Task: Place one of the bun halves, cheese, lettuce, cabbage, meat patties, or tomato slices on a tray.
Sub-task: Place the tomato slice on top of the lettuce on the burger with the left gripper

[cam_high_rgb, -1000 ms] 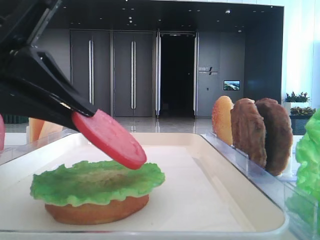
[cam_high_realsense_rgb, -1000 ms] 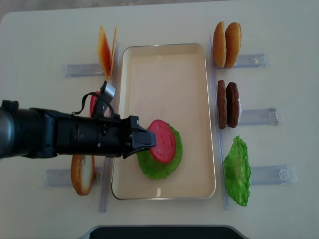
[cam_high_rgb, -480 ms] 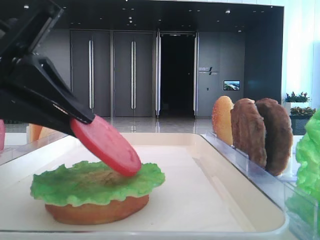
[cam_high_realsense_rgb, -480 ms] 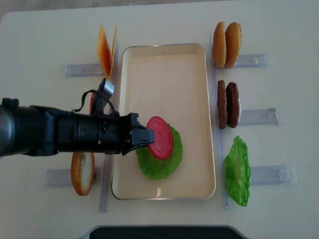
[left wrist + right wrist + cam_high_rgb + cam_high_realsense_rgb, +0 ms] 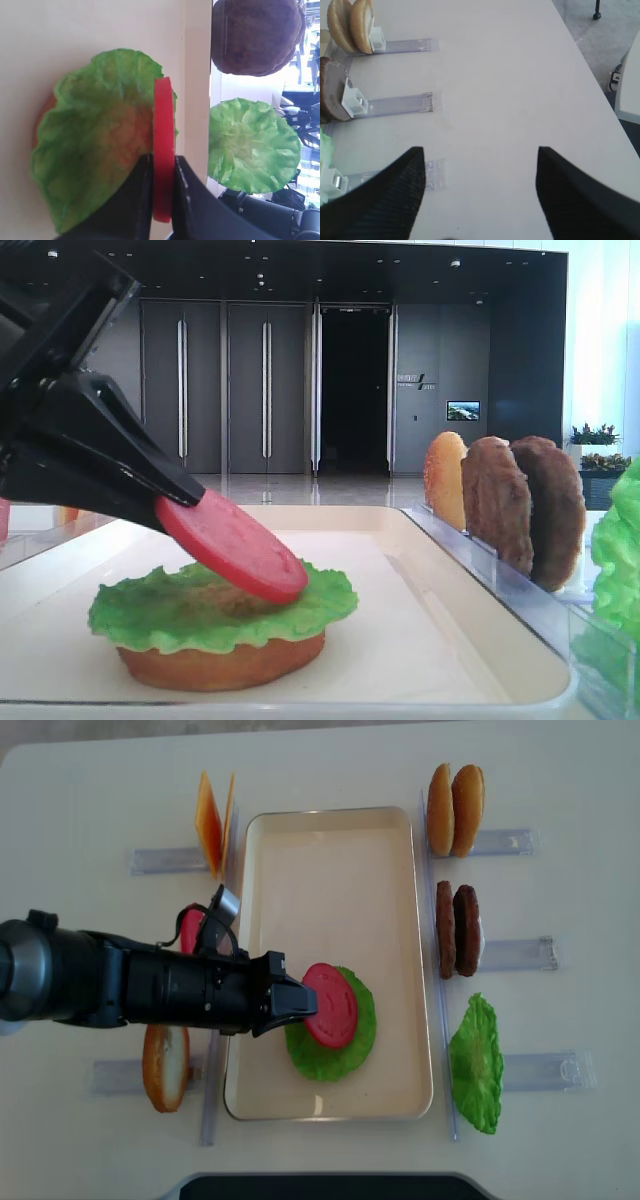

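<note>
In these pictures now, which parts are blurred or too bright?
Right wrist view: the pincer fingers are dark, soft blurs. Left wrist view: bright window glare behind the patties. Low exterior view: the left pincer looms dark; tomato slice stays sharp.

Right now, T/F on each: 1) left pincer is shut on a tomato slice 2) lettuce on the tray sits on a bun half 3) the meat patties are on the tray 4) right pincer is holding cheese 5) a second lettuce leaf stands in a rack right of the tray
1) True. The left pincer grips the tomato slice by its edge.
2) True. The lettuce covers a bun half on the tray.
3) False. The meat patties stand in a rack beside the tray.
4) False. The right pincer is open and empty.
5) True. A second lettuce leaf stands there.
</note>
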Available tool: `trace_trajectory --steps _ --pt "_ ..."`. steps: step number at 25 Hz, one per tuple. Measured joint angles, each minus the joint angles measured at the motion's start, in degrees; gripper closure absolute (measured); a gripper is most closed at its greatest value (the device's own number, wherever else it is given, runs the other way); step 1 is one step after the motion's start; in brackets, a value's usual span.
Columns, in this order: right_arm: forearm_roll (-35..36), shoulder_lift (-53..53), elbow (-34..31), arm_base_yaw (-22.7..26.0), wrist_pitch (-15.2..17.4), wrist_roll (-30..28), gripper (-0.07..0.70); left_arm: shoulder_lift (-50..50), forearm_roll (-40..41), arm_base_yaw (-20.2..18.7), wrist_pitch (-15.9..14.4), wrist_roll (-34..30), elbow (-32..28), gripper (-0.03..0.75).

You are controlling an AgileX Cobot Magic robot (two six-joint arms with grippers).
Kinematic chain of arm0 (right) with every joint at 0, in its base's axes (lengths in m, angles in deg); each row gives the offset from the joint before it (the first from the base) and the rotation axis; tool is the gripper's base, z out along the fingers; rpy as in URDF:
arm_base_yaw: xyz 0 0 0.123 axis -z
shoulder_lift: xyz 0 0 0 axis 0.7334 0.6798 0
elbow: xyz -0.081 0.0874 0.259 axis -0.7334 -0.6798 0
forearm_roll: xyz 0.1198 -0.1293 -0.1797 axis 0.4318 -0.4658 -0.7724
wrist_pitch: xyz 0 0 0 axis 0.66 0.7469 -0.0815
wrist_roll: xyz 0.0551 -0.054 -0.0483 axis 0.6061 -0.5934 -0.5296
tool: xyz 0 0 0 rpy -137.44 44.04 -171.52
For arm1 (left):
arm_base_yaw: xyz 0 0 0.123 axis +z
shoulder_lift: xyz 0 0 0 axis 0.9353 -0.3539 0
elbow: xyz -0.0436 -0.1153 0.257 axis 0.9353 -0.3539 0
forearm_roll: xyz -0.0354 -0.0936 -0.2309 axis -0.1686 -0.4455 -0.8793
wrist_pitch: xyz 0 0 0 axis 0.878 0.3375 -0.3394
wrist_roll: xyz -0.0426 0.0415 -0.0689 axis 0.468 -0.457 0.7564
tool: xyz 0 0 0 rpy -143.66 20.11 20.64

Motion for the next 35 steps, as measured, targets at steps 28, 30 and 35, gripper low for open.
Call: trace_trajectory --steps 28,30,35 --pt "0.00 0.00 0.00 0.00 0.00 0.00 0.151 0.00 0.00 0.00 0.16 -0.43 0.00 0.211" --pt "0.00 0.00 0.00 0.00 0.00 0.00 0.151 0.00 0.00 0.00 0.29 -0.25 0.00 0.209" --pt "0.00 0.00 0.00 0.00 0.00 0.00 0.151 0.00 0.00 0.00 2.18 2.62 0.00 0.209"
